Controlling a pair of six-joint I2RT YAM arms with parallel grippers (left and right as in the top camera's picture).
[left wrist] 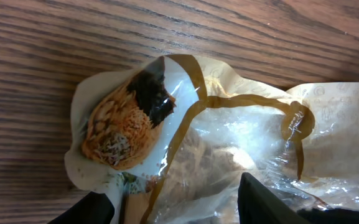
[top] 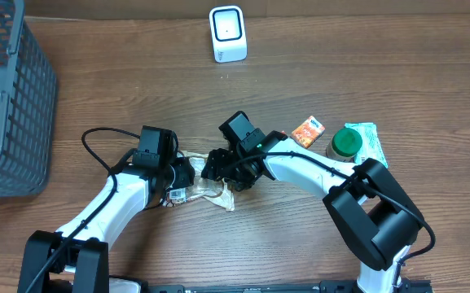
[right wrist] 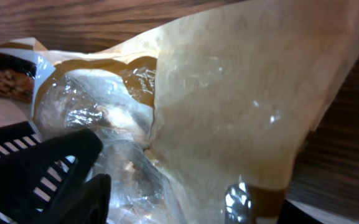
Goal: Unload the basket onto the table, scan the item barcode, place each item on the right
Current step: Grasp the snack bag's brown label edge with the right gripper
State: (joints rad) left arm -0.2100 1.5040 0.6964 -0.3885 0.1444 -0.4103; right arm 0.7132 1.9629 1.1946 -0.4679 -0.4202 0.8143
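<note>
Snack packet, made of clear film with beige and brown printing, is lying on the wooden surface between the two arms, near the middle of the overhead view. The left hand is sitting over the packet's left end. In the left wrist view its dark fingers are standing either side of the crinkled film, about half closed and pinching it. The right hand is reaching over the packet's right end. One striped black finger is showing beside the film, the packet is hiding the rest, and I cannot tell whether this hand is gripping. The white scanner is standing well apart at the far edge. A grey basket is sitting to the left. A small orange packet and a green-lidded jar are lying to the right.
</note>
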